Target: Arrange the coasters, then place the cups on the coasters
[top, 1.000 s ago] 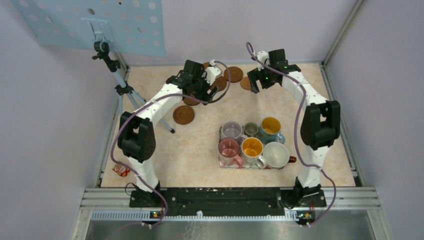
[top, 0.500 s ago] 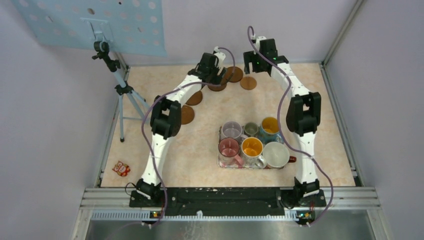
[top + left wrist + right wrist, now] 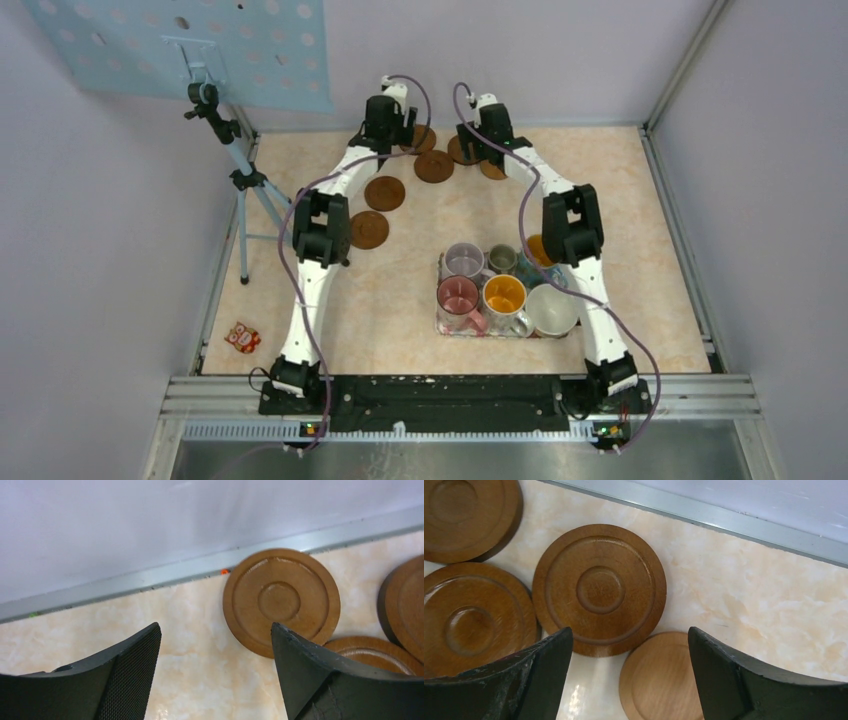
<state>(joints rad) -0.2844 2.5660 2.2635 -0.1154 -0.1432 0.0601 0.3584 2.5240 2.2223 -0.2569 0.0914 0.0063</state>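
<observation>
Change: both arms just stretched to the worktop's (image 3: pixel 620 200) far rail | left hand (image 3: pixel 215 630) wide, empty — round brown wooden coaster (image 3: pixel 281 601) just ahead of its right finger | right hand (image 3: pixel 629 630) wide, empty, coasters (image 3: pixel 599 590) beneath and ahead | handled coloured cups (image 3: pixel 503 297) well behind both, waiting — arranging unfinished

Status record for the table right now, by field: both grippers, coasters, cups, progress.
left gripper: open, nothing between the fingers, near the back wall
ahead of left gripper: one ringed coaster, flat on the table
right gripper: open, nothing held, over the back cluster of coasters
coasters: six in the top view, some partly hidden by the arms, none bearing a cup
cups: six, all standing on the floral tray
progress: no cup on a coaster yet
</observation>
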